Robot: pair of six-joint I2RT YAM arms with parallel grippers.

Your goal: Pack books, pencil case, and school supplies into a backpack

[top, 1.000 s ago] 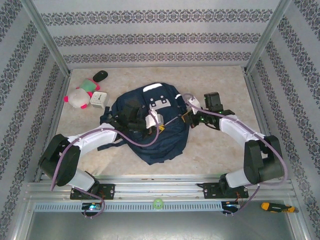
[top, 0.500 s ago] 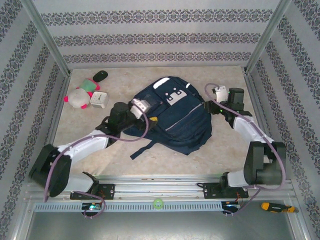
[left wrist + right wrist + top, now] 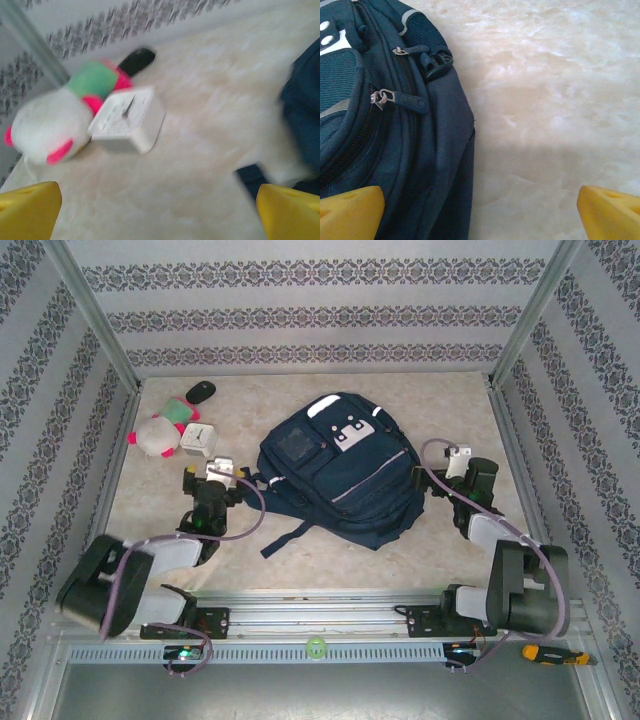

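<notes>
Navy backpack (image 3: 340, 485) lies front-up, its top pointing far-left.

walls: back wall (image 3: 320, 310), left wall (image 3: 40, 400), right wall (image 3: 600, 390), all pale paper w/ horizontal dark floral bands | frame: bare aluminium posts (image 3: 95, 315) at both far corners | table top (image 3: 450, 410): cream marble-look, matte | near edge: aluminium rail (image 3: 320, 615) + slotted strip (image 3: 400, 652) | light: even, soft shadows
</notes>
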